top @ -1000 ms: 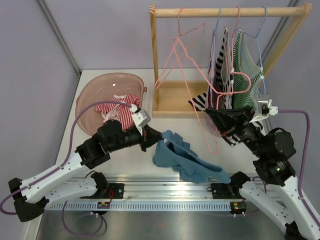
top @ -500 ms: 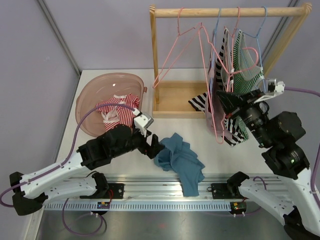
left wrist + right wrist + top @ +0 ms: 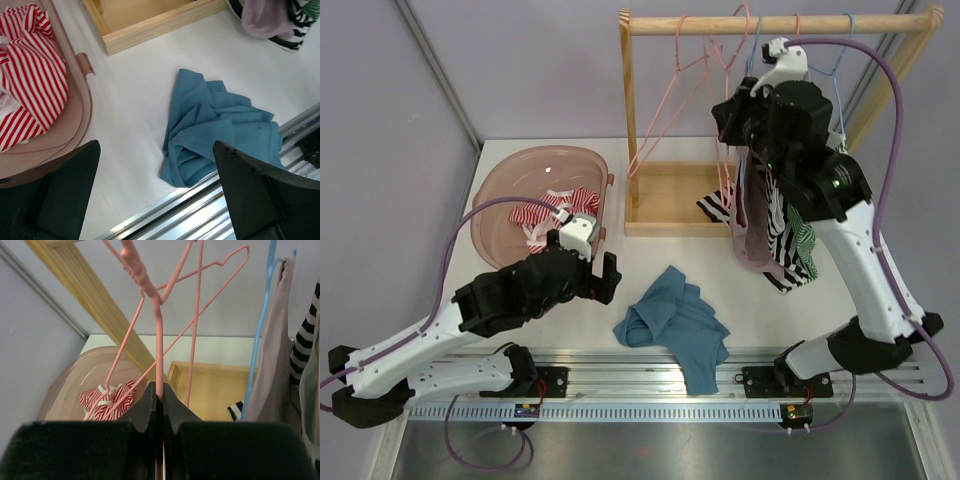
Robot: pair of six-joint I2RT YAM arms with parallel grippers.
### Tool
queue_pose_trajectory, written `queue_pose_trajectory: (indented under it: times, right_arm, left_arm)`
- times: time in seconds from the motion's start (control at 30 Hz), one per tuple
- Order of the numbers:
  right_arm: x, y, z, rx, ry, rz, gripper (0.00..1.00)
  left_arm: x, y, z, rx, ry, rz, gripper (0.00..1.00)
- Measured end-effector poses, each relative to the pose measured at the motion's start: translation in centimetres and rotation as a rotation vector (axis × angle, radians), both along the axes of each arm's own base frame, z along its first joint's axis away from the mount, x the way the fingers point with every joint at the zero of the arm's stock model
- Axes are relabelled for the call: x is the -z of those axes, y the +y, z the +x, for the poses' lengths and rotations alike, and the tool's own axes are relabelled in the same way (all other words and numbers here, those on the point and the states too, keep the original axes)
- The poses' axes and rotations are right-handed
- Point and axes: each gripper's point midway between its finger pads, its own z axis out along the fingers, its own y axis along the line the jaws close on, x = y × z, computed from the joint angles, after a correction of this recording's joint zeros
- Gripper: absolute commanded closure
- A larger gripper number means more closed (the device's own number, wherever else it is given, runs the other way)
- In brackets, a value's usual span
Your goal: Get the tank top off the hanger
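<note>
The white table [image 3: 130, 115] bears a blue tank top [image 3: 210, 130] (crumpled). The left gripper [image 3: 156, 150] hovers nearby, spread wide; the right gripper [image 3: 160, 397] pinches a pink hanger [image 3: 159, 350].

pink basin [image 3: 520, 172]: holds red-striped shirt [image 3: 556, 213] | wooden rack [image 3: 630, 120]: beside basin

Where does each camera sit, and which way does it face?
Top external: above and behind the arms, looking down on table, wooden rack, pink basin; left arm and right arm show.
Left wrist: on the left arm, looking down at the blue tank top; its open fingers frame the bottom.
Right wrist: raised by the rack, facing the basin; its fingers shut on the pink hanger.
Shared: red-striped garment, in all three.
</note>
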Motion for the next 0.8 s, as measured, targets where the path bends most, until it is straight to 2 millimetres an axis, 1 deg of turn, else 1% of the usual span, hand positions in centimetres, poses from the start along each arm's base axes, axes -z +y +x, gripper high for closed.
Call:
queue_pose_trajectory:
  times: [0.1,0.23,0.37,0.43,0.47,0.53,0.57,0.63,0.67,0.73,0.77,0.8]
  right_arm:
    - [0.3,0.5,2.6,0.048,0.022,-0.050,1.00]
    - [1.0,1.1,5.2,0.097,0.045,-0.106,1.00]
    - [3.2,1.9,7.2,0.113,0.093,-0.166,1.00]
    - [4.5,2.3,7.8,0.111,0.119,-0.191,1.00]
    - [4.7,2.4,8.0,0.112,0.123,-0.196,0.98]
    - [4.8,2.5,8.2,0.111,0.123,-0.198,0.79]
    - [4.7,2.4,8.1,0.110,0.121,-0.197,0.78]
    - [4.5,2.3,7.7,0.102,0.122,-0.201,0.77]
    - [4.4,2.2,7.4,0.098,0.121,-0.199,0.80]
    - [4.0,1.8,6.7,0.093,0.113,-0.200,0.95]
    - [3.6,1.6,6.4,0.093,0.106,-0.198,1.00]
    - [3.2,1.3,6.1,0.095,0.097,-0.193,1.00]
  left_arm:
    - [0.6,1.0,-0.2,-0.026,0.012,0.036,0.01]
    - [0.6,2.1,-0.4,-0.045,0.013,0.042,0.01]
    - [0.1,2.0,-0.6,-0.041,0.006,0.011,0.01]
    - [-0.2,1.1,-0.8,-0.022,0.000,-0.022,0.01]
    - [-0.3,0.5,-0.9,-0.008,-0.003,-0.041,0.01]
    - [0.1,-0.8,-1.2,0.024,-0.002,-0.059,0.01]
    - [0.3,-1.3,-1.3,0.035,-0.002,-0.062,0.01]
    - [1.1,-2.9,-1.6,0.072,0.007,-0.059,0.01]
    - [1.4,-3.7,-1.8,0.089,0.011,-0.057,0.01]
    - [2.3,-5.4,-2.0,0.119,0.021,-0.046,0.01]
    - [2.7,-6.2,-2.1,0.134,0.028,-0.036,0.01]
    - [3.1,-7.0,-2.3,0.151,0.032,-0.028,0.01]
